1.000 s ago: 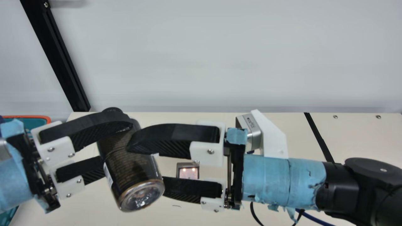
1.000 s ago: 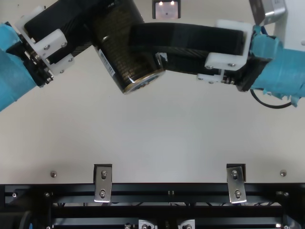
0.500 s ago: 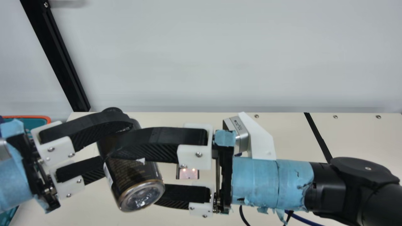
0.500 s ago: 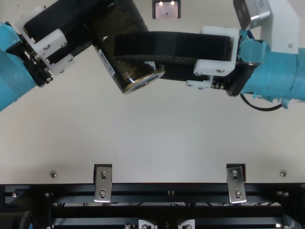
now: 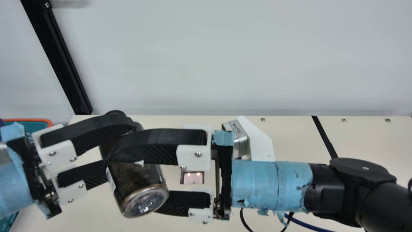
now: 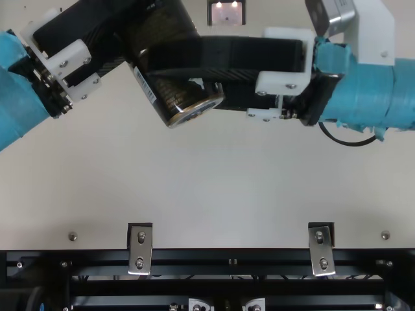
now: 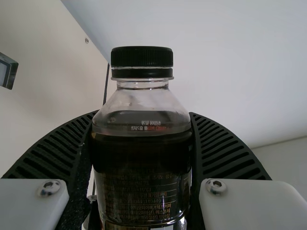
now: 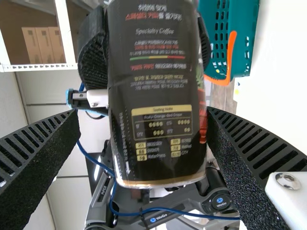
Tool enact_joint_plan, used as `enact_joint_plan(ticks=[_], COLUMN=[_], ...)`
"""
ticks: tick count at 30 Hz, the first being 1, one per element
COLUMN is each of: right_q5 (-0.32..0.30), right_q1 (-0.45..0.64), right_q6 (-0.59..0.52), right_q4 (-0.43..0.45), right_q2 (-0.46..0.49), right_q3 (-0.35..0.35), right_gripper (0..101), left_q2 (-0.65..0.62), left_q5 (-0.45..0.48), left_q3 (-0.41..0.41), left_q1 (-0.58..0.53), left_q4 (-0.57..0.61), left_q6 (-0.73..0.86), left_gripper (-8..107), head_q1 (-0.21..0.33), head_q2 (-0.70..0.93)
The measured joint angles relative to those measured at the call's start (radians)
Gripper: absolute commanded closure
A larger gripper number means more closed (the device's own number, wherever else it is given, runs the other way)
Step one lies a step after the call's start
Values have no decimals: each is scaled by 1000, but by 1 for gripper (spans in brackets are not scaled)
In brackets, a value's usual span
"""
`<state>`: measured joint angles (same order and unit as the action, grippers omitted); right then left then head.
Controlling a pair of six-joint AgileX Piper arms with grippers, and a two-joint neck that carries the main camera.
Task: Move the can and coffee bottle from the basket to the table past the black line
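The dark coffee bottle (image 5: pixel 138 180) hangs tilted over the table, its clear base toward the camera. Its upper part is clamped by my left gripper (image 5: pixel 120 149); in the left wrist view, the left gripper (image 7: pixel 143 120) has pads against both sides of the bottle (image 7: pixel 141 167), below its black cap. My right gripper (image 5: pixel 133 184) stands open around the bottle's lower half, one finger in front and one behind. In the right wrist view, the right gripper (image 8: pixel 142 115) has the bottle (image 8: pixel 158 96) between its fingers, with a gap on one side.
The teal basket's orange rim (image 5: pixel 42 120) shows at the main view's left edge. A black line (image 5: pixel 325 137) crosses the table on the right, beyond my right wrist. A small framed panel (image 5: pixel 193 178) lies on the table behind the grippers.
My right gripper has moved left, bringing its fingers farther across the bottle, first dipping slightly and then rising a little. My left gripper and the bottle have kept still.
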<state>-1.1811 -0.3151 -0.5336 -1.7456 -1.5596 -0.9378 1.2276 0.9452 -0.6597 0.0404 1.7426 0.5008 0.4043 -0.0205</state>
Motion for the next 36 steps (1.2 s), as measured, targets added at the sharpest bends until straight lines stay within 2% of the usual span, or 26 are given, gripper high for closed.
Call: enact_joint_plan(ticks=[1, 2, 4, 5, 6, 7, 18, 24, 31, 36], right_q5=[0, -1, -2, 3, 6, 7, 4, 4, 4, 4], right_q1=[0, 0, 0, 0, 0, 0, 0, 0, 0, 0], right_q6=[0, 0, 0, 0, 1, 1, 3, 3, 3, 3], right_q4=[0, 0, 1, 6, 19, 19, 12, 8, 8, 8], right_q2=[0, 0, 0, 0, -1, -1, -3, -3, -3, -3], right_q3=[-1, -1, -1, -1, -1, -1, -1, -1, -1, -1], right_gripper=[91, 101, 101, 101, 101, 101, 101, 101, 101, 101], left_q2=[0, 0, 0, 0, 0, 0, -4, -29, -49, -63], left_q5=[0, 0, 0, 0, 2, 2, -4, -71, -194, -349], left_q3=[0, 0, 0, 0, 0, 0, -6, -14, -34, -82], left_q1=[0, 0, 0, 0, 0, 0, 2, 55, 120, 106], left_q4=[0, 0, 0, 3, 5, 5, -6, 2, -13, -135], left_q6=[0, 0, 0, 0, -2, -2, -11, -19, 12, 66], left_gripper=[89, 89, 89, 74, 53, 9, 9, 9, 9, 9], head_q1=[-5, -5, -5, 0, 0, 0, -5, 0, 0, 0], head_q2=[0, 0, 0, 0, 0, 0, 0, 0, 0, 0])
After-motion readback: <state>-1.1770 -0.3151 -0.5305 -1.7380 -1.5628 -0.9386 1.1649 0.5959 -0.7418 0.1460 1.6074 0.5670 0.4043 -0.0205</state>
